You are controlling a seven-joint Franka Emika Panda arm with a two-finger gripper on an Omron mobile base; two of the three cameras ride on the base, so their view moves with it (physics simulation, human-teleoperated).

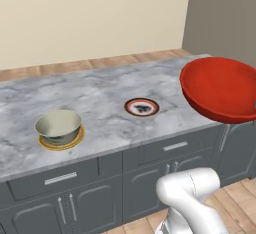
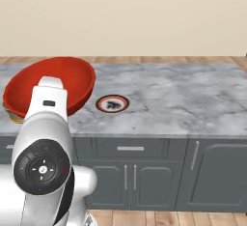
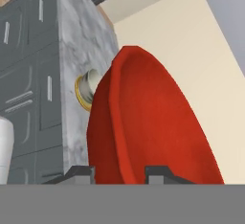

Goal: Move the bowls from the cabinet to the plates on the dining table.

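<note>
The red bowl [image 1: 220,88] hangs tilted in the air over the right end of the dining table [image 1: 100,88]. In the hand view my gripper [image 3: 119,173] is shut on the red bowl's [image 3: 143,122] rim, one fingertip on each side. The cream bowl [image 1: 58,125] sits on the yellow-rimmed plate [image 1: 62,144] at the left. The dark red rimmed plate [image 1: 142,107] lies bare at the table's middle, left of the held bowl. From the right base view the red bowl [image 2: 72,82] hovers beside that plate [image 2: 112,104]. The cabinet is out of view.
Dark grey drawers and doors [image 1: 65,193] run under the marble top. A beige wall [image 1: 90,13] stands beyond the table, with a strip of wooden floor [image 1: 100,64] between. My white arm [image 2: 46,138] covers the left of the right base view.
</note>
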